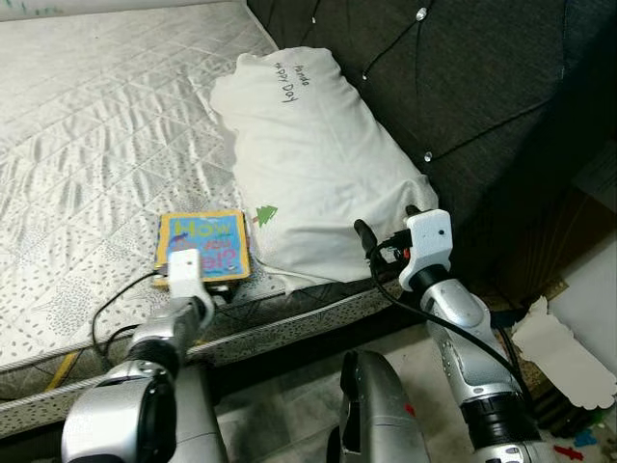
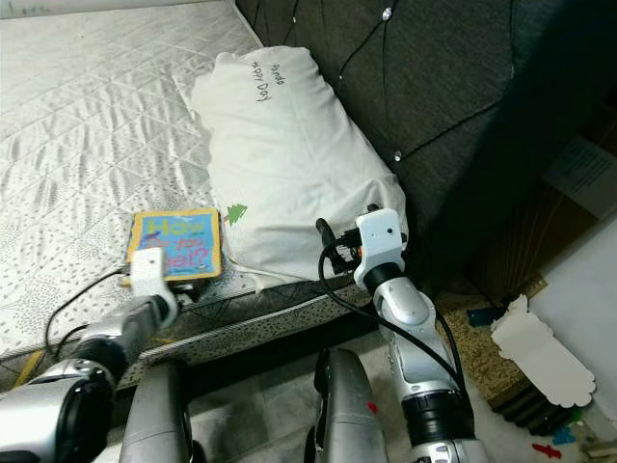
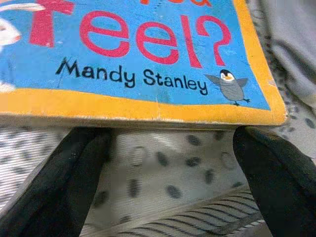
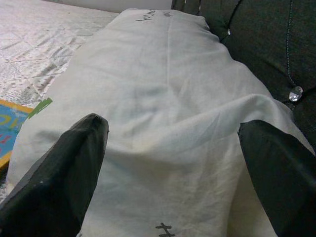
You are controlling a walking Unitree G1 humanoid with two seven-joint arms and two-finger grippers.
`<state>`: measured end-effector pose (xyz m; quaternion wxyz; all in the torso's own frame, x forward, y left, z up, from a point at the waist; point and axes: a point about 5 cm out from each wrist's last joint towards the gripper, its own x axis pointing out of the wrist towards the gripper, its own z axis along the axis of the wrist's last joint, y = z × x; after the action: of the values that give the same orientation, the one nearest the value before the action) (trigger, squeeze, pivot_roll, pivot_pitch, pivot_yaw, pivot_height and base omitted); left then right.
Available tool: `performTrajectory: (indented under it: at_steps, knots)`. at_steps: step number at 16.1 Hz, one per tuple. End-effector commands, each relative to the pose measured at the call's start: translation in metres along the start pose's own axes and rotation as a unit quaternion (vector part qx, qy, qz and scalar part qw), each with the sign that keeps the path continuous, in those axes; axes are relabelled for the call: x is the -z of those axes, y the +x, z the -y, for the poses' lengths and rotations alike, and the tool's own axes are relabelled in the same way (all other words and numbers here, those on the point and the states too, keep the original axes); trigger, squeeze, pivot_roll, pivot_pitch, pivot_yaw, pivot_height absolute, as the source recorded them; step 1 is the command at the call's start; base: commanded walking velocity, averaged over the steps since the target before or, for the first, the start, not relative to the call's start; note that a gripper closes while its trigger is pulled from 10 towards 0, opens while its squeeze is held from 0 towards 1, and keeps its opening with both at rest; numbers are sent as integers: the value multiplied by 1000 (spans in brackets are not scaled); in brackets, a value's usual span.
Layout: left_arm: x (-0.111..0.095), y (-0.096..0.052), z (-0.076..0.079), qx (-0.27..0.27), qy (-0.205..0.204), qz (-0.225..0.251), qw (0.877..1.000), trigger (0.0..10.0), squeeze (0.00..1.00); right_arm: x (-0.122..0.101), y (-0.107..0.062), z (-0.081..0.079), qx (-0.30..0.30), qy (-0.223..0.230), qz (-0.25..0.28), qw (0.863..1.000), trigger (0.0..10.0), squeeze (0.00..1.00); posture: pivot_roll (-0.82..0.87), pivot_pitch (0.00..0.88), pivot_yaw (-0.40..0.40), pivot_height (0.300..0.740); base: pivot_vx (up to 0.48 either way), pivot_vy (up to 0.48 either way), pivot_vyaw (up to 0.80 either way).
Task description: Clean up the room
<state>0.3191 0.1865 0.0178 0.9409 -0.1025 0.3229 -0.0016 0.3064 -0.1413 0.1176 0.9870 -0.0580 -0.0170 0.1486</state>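
Left gripper (image 3: 163, 163) sits at the near edge of the mattress (image 1: 87, 125), fingers (image 3: 59, 182) spread wide and empty, tips level with the book's (image 1: 203, 246) lower edge and just short of it; likely lined up this way to get at the book, the fingers side by side along that edge, though no contact is made yet. The book lies flat, cover up, at about 7 o'clock from the pillow (image 1: 308, 164), near the mattress edge, its right edge just beside the pillow's near corner. Its sides look close to equal, so no clear long axis; the title reads upright from the robot's side, top edge pointing to 12 o'clock, bottom edge toward the robot. Right gripper (image 4: 173, 163) is at the pillow's near end, fingers (image 4: 64, 173) also wide apart, holding nothing, aimed along the pillow's length, probably readying a grab at that end. The pillow's long axis runs from roughly 5 o'clock up to 11 o'clock, far end toward the far side of the bed, its right side lying along the dark tufted headboard (image 1: 463, 87). A white scalloped cutout (image 1: 564, 362) lies on the floor at 3 o'clock.
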Motion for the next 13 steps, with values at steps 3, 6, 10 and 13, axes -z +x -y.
performTrajectory:
  at_steps: [3,6,10,13]
  knots:
    - [2,1,8,24,19,-12,999,10000,1000,-2,7,-1,-7,-2,5,1000,10000,0,-55,6,-55,557,0,0,0]
    - [4,3,20,54,25,-30,998,10000,1000,-2,10,-2,-8,-4,7,1000,10000,0,-53,0,-55,557,0,0,0]
    - [-3,5,41,86,44,-36,995,10000,1000,-3,13,-2,-5,-4,11,1000,10000,0,-56,0,-46,557,0,0,0]
    - [-12,6,61,116,71,-12,991,10000,1000,-3,14,0,-1,-5,13,1000,10000,0,-56,0,-42,557,0,0,0]
